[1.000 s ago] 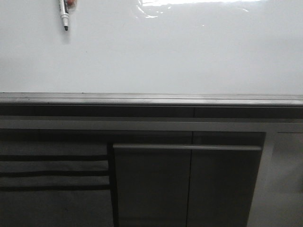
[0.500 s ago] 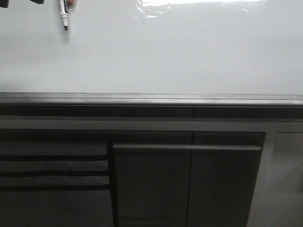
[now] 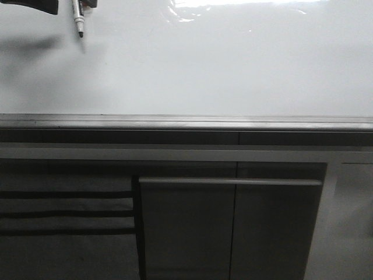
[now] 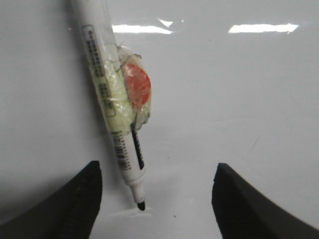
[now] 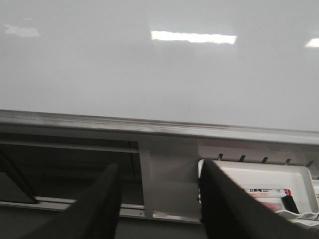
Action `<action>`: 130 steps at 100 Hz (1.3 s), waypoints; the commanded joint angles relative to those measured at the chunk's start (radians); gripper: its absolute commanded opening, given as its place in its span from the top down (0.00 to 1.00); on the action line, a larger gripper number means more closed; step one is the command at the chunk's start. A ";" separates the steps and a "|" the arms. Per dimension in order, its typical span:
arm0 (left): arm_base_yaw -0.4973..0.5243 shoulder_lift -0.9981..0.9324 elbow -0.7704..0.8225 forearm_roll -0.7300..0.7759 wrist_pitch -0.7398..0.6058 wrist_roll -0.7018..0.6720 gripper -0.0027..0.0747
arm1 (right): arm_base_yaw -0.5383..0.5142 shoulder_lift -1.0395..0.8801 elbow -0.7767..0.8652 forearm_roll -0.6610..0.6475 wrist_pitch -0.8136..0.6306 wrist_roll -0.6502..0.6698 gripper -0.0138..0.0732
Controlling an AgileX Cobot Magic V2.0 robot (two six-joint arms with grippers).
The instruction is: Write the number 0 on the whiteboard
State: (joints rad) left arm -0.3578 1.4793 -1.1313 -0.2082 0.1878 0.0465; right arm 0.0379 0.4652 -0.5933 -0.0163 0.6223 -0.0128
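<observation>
Markers lie in a white tray [image 5: 259,184] fixed under the whiteboard's [image 3: 221,70] grey rim; one white barrel [image 5: 266,191] with a label is plain, the rest is cut off at the edge of the right wrist view. On the board itself, high at the left, a white marker [image 3: 76,17] hangs tip down, a taped lump with a red patch [image 4: 135,85] on its barrel, its black tip a little off the glossy surface. No drawn 0 can be seen on the whiteboard. The left gripper [image 4: 154,199] stands released, its dark fingers [image 4: 75,201] well to either side of the marker, not touching it. The right gripper [image 5: 159,199] also stands released, facing the rim and the cabinet [image 3: 233,227] below. Compared with half a second ago, the dark shape of the left gripper reaches farther into the front view's top left corner, and a soft shadow now lies on the board beneath it.
</observation>
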 commanded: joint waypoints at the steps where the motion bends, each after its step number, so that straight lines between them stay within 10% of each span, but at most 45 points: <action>1: 0.002 -0.007 -0.057 -0.010 -0.063 -0.011 0.40 | -0.004 0.015 -0.034 -0.008 -0.074 -0.009 0.50; 96: 0.057 0.062 -0.077 -0.001 -0.082 -0.007 0.49 | -0.004 0.015 -0.034 -0.008 -0.074 -0.009 0.50; 130: 0.057 0.053 -0.077 0.030 -0.093 -0.005 0.89 | -0.004 0.015 -0.034 -0.008 -0.074 -0.009 0.50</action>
State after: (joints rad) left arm -0.2954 1.5761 -1.1734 -0.1831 0.1708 0.0445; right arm 0.0379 0.4652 -0.5933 -0.0163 0.6223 -0.0128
